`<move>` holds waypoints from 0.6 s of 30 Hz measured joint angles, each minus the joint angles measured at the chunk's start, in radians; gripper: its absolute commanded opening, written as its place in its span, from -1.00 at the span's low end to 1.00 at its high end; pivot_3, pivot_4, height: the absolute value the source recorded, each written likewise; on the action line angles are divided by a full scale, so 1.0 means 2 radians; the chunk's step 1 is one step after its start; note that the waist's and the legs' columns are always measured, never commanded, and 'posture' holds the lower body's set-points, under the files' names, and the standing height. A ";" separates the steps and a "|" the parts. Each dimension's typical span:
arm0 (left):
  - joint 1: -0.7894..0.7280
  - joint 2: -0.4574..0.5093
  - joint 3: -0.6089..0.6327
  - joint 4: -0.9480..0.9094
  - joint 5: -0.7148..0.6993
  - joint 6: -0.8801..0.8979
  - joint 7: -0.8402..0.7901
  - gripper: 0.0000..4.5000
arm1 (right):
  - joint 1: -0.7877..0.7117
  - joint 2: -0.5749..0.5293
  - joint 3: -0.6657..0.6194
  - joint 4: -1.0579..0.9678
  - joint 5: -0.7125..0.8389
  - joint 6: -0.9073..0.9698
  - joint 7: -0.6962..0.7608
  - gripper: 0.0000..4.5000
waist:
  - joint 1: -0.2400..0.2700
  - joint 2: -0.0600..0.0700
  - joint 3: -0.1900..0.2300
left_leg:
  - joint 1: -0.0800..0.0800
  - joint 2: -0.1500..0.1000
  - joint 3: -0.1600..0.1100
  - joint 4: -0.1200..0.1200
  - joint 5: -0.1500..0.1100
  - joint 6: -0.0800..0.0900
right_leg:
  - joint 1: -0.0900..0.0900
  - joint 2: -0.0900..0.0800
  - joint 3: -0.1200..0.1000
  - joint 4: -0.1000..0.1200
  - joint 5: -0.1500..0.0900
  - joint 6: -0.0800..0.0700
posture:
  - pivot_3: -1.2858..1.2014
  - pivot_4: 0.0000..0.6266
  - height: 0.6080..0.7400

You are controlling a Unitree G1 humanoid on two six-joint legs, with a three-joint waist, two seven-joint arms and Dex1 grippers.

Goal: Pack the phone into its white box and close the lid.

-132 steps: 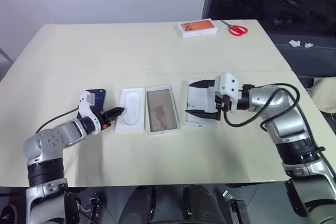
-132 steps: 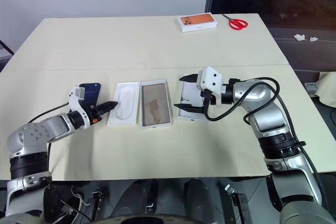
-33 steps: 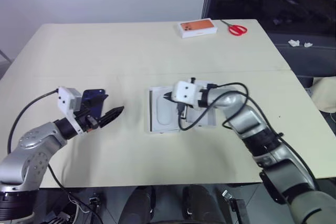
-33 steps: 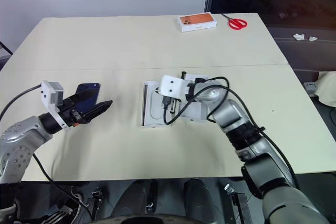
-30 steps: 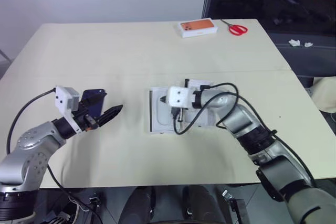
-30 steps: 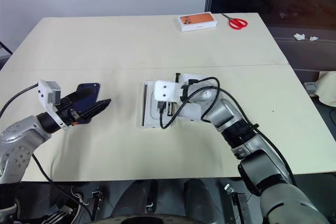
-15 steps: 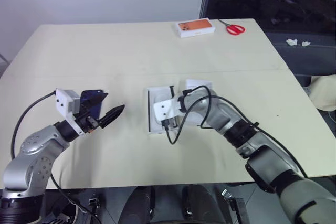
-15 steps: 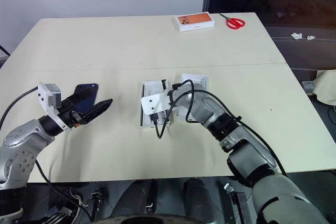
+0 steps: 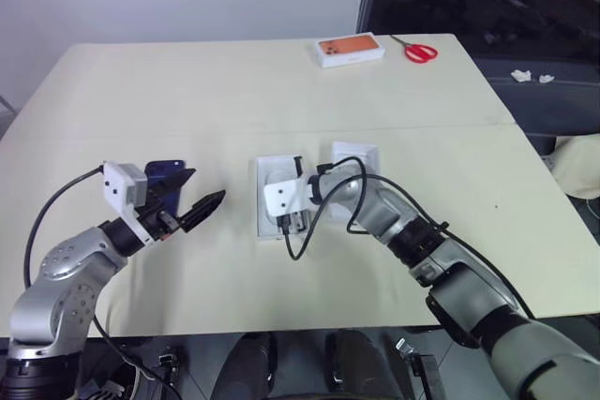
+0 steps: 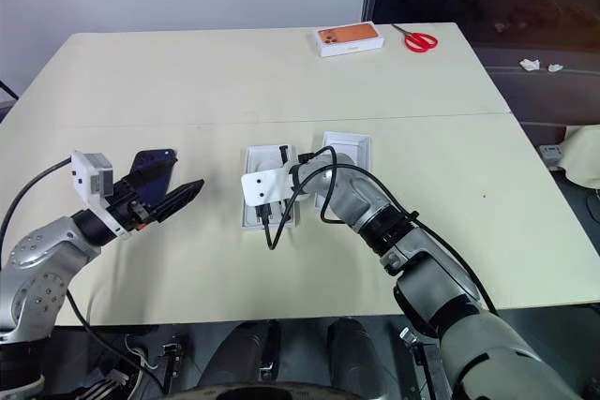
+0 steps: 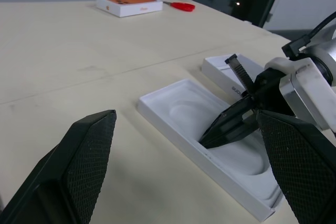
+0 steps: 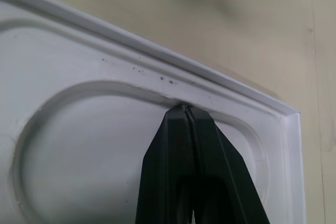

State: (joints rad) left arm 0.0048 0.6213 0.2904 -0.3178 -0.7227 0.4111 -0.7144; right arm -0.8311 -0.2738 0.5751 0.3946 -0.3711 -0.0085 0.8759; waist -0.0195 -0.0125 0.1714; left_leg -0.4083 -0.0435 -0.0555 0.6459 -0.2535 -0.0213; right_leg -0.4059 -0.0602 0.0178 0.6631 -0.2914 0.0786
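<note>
My left fingers (image 9: pixel 199 199) hang wide open well above the bench (image 9: pixel 187 91), holding nothing. The phone (image 9: pixel 165 173) shows dark blue right behind them, partly hidden by my own wrist. I cannot tell whether it lies flat or leans.

Toward the middle sits the white insert (image 11: pixel 184 114). My right fingers (image 12: pixel 187 107) are pressed tight together, gripping nothing, with their tips down against the edge of its oval recess. I take this as nudging or seating the insert, a step that comes ahead of packing. Whether the white box lies under the insert I cannot tell.

The next move, as I judge it, is to lift the right tips out. Then my left fingers must close across the phone's narrow sides, since it is slim and low, and carry it rightward to the box.

Just right of the insert, the lid (image 9: pixel 355 152) waits. My right arm and its cable cross above it, so that arm has to move off before closing. An orange-topped box (image 9: pixel 352 49) and red scissors (image 9: pixel 424 50) lie well apart at the far edge, out of the way.
</note>
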 measured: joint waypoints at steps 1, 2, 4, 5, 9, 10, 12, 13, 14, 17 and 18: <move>0.000 0.000 0.000 0.000 0.002 0.000 0.000 1.00 | 0.006 0.002 -0.011 -0.002 0.013 0.010 0.005 -0.97 | 0.001 0.000 0.000 | 0.000 0.000 0.000 0.000 0.000 0.000 | 0.000 0.000 0.000 0.000 0.000 0.000 | 0.03 -0.52 1.00; 0.000 -0.001 0.000 0.000 0.002 0.000 0.000 1.00 | 0.010 0.003 -0.021 -0.005 0.024 0.021 0.009 -0.97 | 0.001 0.000 0.000 | 0.000 0.000 0.000 0.000 0.000 0.000 | 0.000 0.000 0.000 0.000 0.000 0.000 | 0.03 -0.52 1.00; 0.000 -0.002 0.000 0.000 0.003 0.000 -0.001 1.00 | 0.011 0.001 -0.027 -0.010 0.031 0.026 0.012 -0.97 | 0.001 0.000 0.000 | 0.000 0.000 0.000 0.000 0.000 0.000 | 0.000 0.000 0.000 0.000 0.000 0.000 | 0.03 -0.52 1.00; 0.000 -0.003 0.000 0.000 0.003 0.000 -0.001 1.00 | 0.010 -0.001 -0.031 -0.012 0.032 0.025 0.013 -0.97 | 0.001 0.000 0.000 | 0.000 0.000 0.000 0.000 0.000 0.000 | 0.000 0.000 0.000 0.000 0.000 0.000 | 0.03 -0.52 1.00; 0.000 -0.004 0.000 0.000 0.007 -0.001 -0.001 1.00 | 0.008 -0.011 -0.048 -0.020 0.041 0.034 0.019 -0.97 | 0.000 0.000 0.000 | 0.000 0.000 0.000 0.000 0.000 0.000 | 0.000 0.000 0.000 0.000 0.000 0.000 | 0.03 -0.52 1.00; -0.002 -0.004 0.000 0.000 0.008 -0.001 -0.002 1.00 | 0.006 -0.013 -0.049 -0.020 0.041 0.034 0.020 -0.97 | 0.000 0.000 0.000 | 0.000 0.000 0.000 0.000 0.000 0.000 | 0.000 0.000 0.000 0.000 0.000 0.000 | 0.03 -0.52 1.00; -0.006 -0.006 0.000 0.000 0.008 -0.001 -0.002 1.00 | 0.001 -0.019 -0.049 -0.020 0.038 0.031 0.018 -0.97 | 0.000 0.000 0.000 | 0.000 0.000 0.000 0.000 0.000 0.000 | 0.000 0.000 0.000 0.000 0.000 0.000 | 0.03 -0.52 1.00; -0.007 -0.006 0.000 0.000 0.008 -0.001 -0.002 1.00 | 0.001 -0.022 -0.049 -0.020 0.033 0.026 0.016 -0.97 | 0.001 0.000 0.000 | 0.000 0.000 0.000 0.000 0.000 0.000 | 0.000 0.000 0.000 0.000 0.000 0.000 | 0.03 -0.52 1.00; -0.007 -0.007 0.000 0.000 0.008 -0.001 -0.003 1.00 | 0.001 -0.027 -0.043 -0.016 0.024 0.016 0.012 -0.97 | 0.000 0.000 0.000 | 0.000 0.000 0.000 0.000 0.000 0.000 | 0.000 0.000 0.000 0.000 0.000 0.000 | 0.03 -0.52 1.00; -0.008 -0.008 -0.001 0.000 0.010 -0.001 -0.003 1.00 | 0.005 -0.030 -0.031 0.003 0.005 -0.003 0.001 -0.97 | 0.000 0.000 0.000 | 0.000 0.000 0.000 0.000 0.000 0.000 | 0.000 0.000 0.000 0.000 0.000 0.000 | 0.03 -0.52 1.00; -0.008 -0.008 -0.001 0.000 0.011 -0.001 -0.003 1.00 | 0.006 -0.029 -0.030 0.003 0.002 -0.008 -0.003 -0.97 | 0.000 0.000 0.000 | 0.000 0.000 0.000 0.000 0.000 0.000 | 0.000 0.000 0.000 0.000 0.000 0.000 | 0.03 -0.52 1.00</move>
State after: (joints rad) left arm -0.0119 0.6047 0.2881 -0.3171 -0.7005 0.4093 -0.7209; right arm -0.8192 -0.3314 0.5152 0.3999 -0.3668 -0.0239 0.8708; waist -0.0186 -0.0124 0.1715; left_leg -0.4084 -0.0436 -0.0554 0.6458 -0.2534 -0.0213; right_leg -0.4062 -0.0602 0.0177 0.6631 -0.2914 0.0786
